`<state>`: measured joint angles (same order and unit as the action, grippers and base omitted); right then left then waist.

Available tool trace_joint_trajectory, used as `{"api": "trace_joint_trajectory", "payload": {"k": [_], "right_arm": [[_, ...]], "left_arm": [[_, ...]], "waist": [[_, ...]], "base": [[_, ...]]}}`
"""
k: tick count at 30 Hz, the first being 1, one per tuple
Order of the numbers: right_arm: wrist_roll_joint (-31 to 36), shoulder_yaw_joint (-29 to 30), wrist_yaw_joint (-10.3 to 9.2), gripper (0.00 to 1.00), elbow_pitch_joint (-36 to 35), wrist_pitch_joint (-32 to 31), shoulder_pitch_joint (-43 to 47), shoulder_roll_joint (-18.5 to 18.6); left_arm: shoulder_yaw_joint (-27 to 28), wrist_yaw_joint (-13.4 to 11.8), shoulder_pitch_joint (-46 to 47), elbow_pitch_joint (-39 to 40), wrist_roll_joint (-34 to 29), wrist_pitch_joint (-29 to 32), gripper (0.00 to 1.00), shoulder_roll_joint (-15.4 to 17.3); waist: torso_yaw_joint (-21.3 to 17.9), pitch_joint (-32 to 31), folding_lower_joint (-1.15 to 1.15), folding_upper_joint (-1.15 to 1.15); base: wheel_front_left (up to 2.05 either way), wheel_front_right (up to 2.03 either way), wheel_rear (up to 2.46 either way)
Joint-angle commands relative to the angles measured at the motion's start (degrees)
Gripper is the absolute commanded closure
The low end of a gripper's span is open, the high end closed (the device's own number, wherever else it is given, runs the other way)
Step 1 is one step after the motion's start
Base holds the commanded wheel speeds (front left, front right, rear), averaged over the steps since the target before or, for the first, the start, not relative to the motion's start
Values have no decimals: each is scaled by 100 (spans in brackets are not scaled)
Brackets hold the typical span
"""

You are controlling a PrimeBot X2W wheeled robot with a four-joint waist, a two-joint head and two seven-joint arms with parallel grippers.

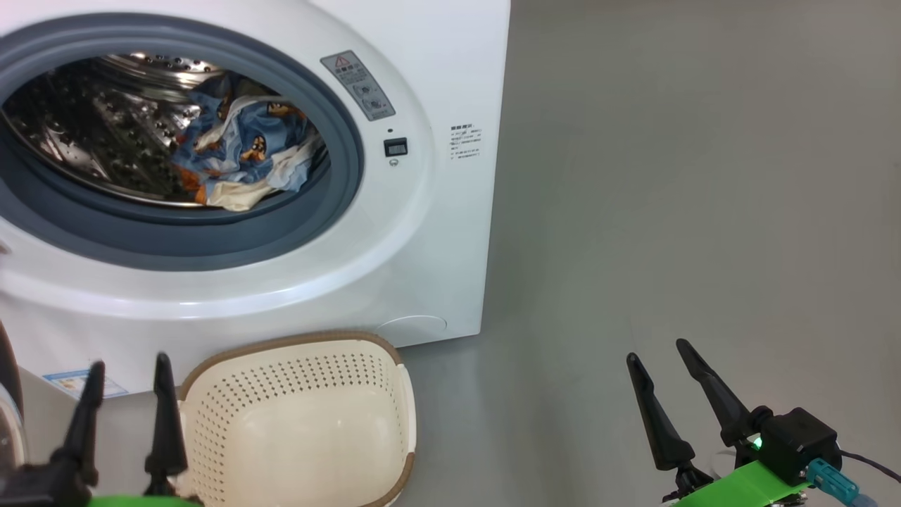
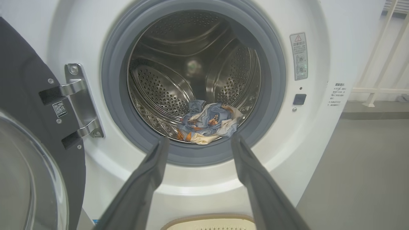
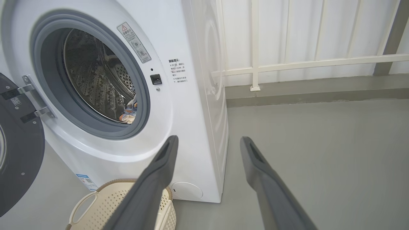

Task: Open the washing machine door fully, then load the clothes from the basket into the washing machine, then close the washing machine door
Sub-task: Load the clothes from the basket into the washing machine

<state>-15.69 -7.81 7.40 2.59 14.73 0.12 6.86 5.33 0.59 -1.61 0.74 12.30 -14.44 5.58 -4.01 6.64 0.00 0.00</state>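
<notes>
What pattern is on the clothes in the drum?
The clothes are light blue with orange-brown cartoon figures and white lining; clearest in the head view.

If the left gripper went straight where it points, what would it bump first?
Probably the clothes low in the washing machine drum, though the left gripper might clip the grey rubber ring first.

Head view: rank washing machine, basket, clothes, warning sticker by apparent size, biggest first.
1. washing machine
2. basket
3. clothes
4. warning sticker
The basket sits nearer the camera than the clothes, so part of that gap is nearness.
</notes>
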Motion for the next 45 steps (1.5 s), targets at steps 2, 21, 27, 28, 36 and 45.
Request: {"api": "trace_joint_trajectory", "payload": {"k": [2, 21, 27, 28, 36, 45], "right_arm": [[83, -121, 9, 0, -154, 27, -8, 35], [248, -26, 9, 0, -188, 27, 73, 8], [262, -18, 9, 0, -177, 27, 56, 4], [264, -16, 9, 0, -176, 27, 57, 2], [245, -8, 9, 0, -156, 27, 52, 4], [247, -9, 9, 0, -143, 27, 39, 9]], "left_arm": [[165, -29, -49, 220, 27, -2, 0, 46], [235, -266, -628, 253, -111, -45, 0, 21], [231, -274, -597, 256, -108, -50, 0, 12], [232, -276, -590, 257, -108, -50, 0, 11], [230, -295, -546, 278, -128, -54, 0, -6], [218, -311, -521, 270, -125, -55, 0, -32]], "waist": [[-15, -25, 0, 0], [-19, -138, 0, 0], [-18, -119, 0, 0], [-16, -113, 0, 0], [13, -105, 0, 0], [66, -128, 0, 0]], "base": [[0, 0, 0], [0, 0, 0], [0, 0, 0], [0, 0, 0], [0, 0, 0], [0, 0, 0]]}}
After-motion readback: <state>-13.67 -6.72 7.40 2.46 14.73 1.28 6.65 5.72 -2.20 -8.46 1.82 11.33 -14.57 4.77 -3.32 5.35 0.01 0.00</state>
